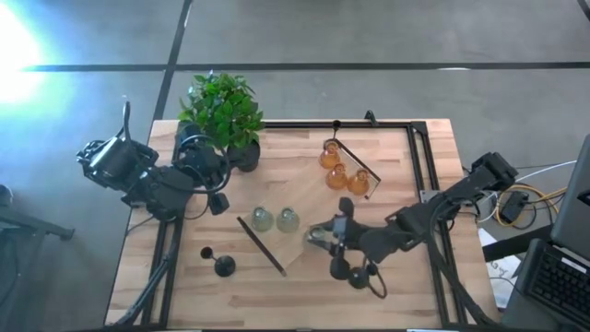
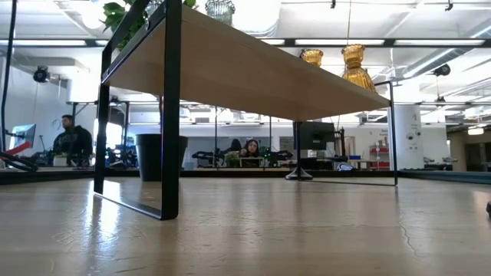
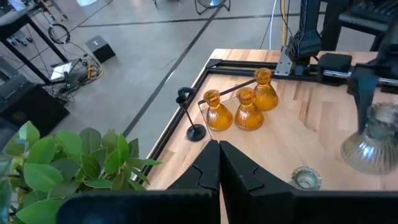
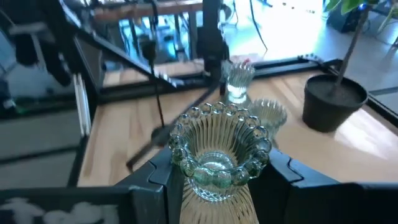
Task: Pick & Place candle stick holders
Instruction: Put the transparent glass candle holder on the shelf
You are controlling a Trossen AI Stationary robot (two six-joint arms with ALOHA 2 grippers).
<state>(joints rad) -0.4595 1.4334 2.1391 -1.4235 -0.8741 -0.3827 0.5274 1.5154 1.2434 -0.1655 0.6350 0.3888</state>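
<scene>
Three amber glass holders (image 1: 337, 173) stand on the wooden top at the far right; they also show in the left wrist view (image 3: 247, 112). Two pale green-grey holders (image 1: 274, 219) stand mid-table. My right gripper (image 1: 320, 238) is shut on a third pale holder (image 4: 217, 152) just right of them. Black holders stand on their round bases at the near left (image 1: 221, 266), below my right gripper (image 1: 350, 272), and one at the far edge (image 3: 194, 130). My left gripper (image 3: 219, 163) is shut and empty beside the plant pot (image 1: 247, 155). My right gripper pinches the pale holder's ribbed body (image 4: 205, 186) between its two fingers, just under the beaded rim. The fingers come about level from the table's right side. The holder is upright with its open top up; its base is well clear of the wood.
A green plant in a black pot (image 4: 333, 102) stands at the far left. A thin dark bar (image 1: 263, 244) lies slanted mid-table. A black metal frame (image 1: 419, 157) runs along the far and right edges. In the low view people sit in the room behind (image 2: 249, 149).
</scene>
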